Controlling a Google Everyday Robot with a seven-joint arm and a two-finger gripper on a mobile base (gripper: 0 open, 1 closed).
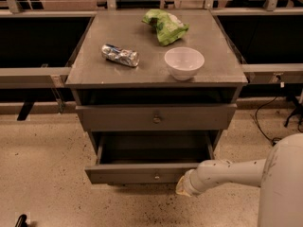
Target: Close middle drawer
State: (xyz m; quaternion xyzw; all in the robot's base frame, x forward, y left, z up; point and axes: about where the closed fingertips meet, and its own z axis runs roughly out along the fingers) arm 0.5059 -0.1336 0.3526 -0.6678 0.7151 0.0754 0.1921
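Observation:
The grey cabinet has a closed taller-fronted drawer at the top. Under it the middle drawer is pulled well out; its inside looks empty, and its flat front has a small round knob. My gripper is at the end of the white arm, low at the right end of that drawer front, touching it or very close. The lowest drawer is hidden under the open one.
On the cabinet top are a crushed can, a white bowl and a green chip bag. Dark shelving stands on both sides. A cable lies on the floor at the right. The floor is speckled.

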